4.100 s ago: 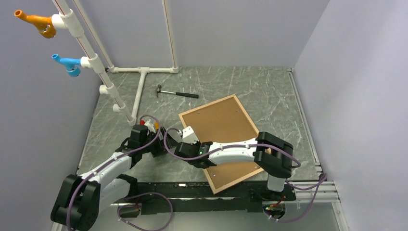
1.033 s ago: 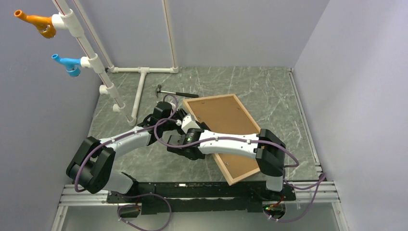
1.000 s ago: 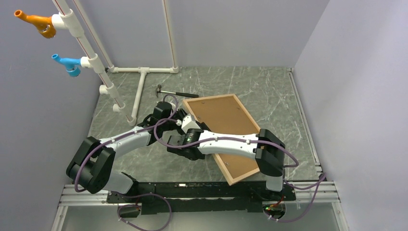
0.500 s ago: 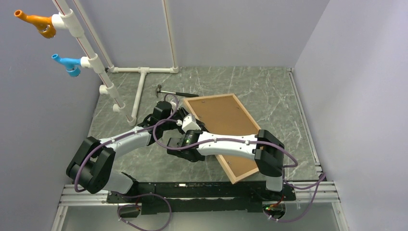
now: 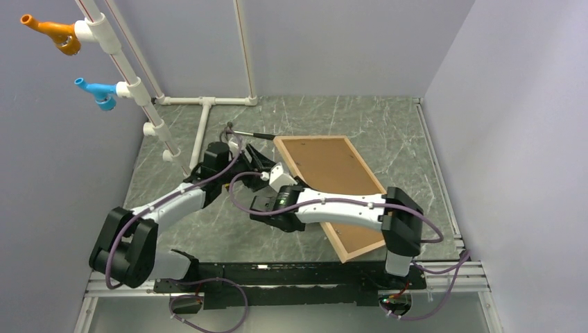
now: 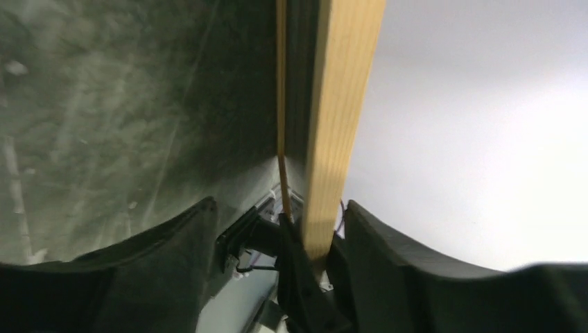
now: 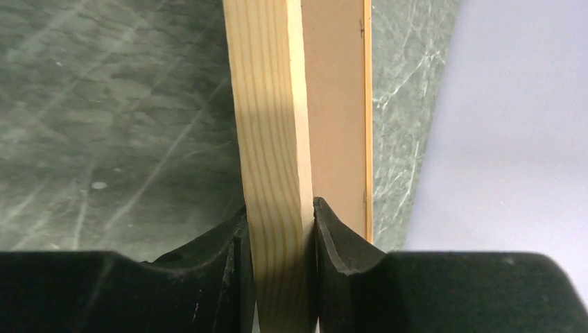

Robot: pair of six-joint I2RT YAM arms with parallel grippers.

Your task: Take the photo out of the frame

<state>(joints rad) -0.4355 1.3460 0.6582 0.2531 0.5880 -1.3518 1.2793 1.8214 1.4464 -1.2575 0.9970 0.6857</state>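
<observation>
The frame (image 5: pixel 360 244), thin light wood, is held tilted off the green table, back side up. The brown back of the photo (image 5: pixel 329 170) fills it. My right gripper (image 5: pixel 291 183) is shut on the frame's left rail. In the right wrist view that rail (image 7: pixel 269 125) is pinched between both pads (image 7: pixel 329 229), with the brown panel (image 7: pixel 336 104) beside it. My left gripper (image 5: pixel 255 158) is at the frame's far left corner. In the left wrist view its fingers (image 6: pixel 177 257) stand open, apart from the wooden rail (image 6: pixel 341 125) that runs between them.
A hammer (image 5: pixel 253 134) lies just behind the frame's far corner. A white pipe stand (image 5: pixel 204 121) with an orange hook (image 5: pixel 52 31) and a blue hook (image 5: pixel 97 90) occupies the back left. Walls close in on all sides.
My left gripper has opened off the frame's corner and that arm has drawn back to the left. The frame, in the right gripper, has shifted slightly right.
</observation>
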